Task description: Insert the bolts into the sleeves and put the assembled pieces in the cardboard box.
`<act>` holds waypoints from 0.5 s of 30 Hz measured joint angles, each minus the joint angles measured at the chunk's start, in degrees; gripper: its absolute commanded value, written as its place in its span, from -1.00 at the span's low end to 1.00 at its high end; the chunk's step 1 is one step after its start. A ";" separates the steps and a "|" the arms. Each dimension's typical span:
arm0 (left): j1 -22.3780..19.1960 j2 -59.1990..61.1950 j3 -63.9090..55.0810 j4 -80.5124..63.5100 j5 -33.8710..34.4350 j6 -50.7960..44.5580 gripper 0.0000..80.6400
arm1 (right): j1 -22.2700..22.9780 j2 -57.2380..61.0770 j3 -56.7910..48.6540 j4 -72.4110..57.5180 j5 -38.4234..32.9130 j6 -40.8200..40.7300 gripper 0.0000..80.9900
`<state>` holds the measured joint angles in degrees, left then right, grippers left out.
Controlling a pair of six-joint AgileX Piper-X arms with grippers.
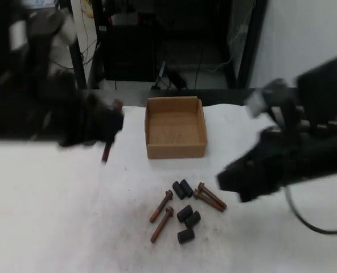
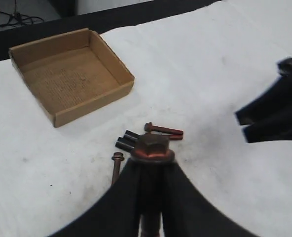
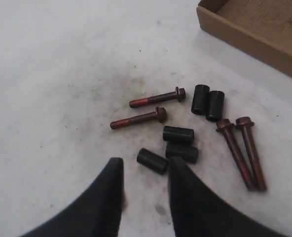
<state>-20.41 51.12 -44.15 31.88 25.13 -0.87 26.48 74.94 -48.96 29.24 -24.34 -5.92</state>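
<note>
Your left jaws are pinching a bolt (image 2: 152, 147) just under its hex head, with the shank running down between the two dark fingers (image 2: 124, 197). In the high view this bolt is held to the left of the cardboard box (image 1: 176, 149), apart from it. The box stands open-topped on the white-covered desk (image 1: 54, 216), toward the far side. Your right jaws are spread with nothing between them, well above the desk at the near edge of the loose parts. In the right wrist view the nearest sleeve (image 3: 152, 160) lies just beyond the gap between the fingertips (image 3: 114, 170). On the desk in front of the box lie four loose bolts and five black sleeves. Two of the bolts (image 3: 156, 98) lie side by side, roughly parallel. Another pair (image 3: 242, 150) lies side by side on the far side of the sleeves from them. Two sleeves (image 3: 207, 101) sit touching each other nearest the box. The other three, the nearest sleeve among them, lie close together between the two pairs of bolts.
</note>
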 measured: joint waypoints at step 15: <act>0.09 -15.62 7.44 0.55 -1.86 -0.44 -0.99 | 6.82 31.15 -33.80 22.36 15.05 -7.09 -0.26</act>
<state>-20.32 35.50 -36.71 32.43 23.27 -1.31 33.30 106.10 -82.76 51.60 -9.29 -13.01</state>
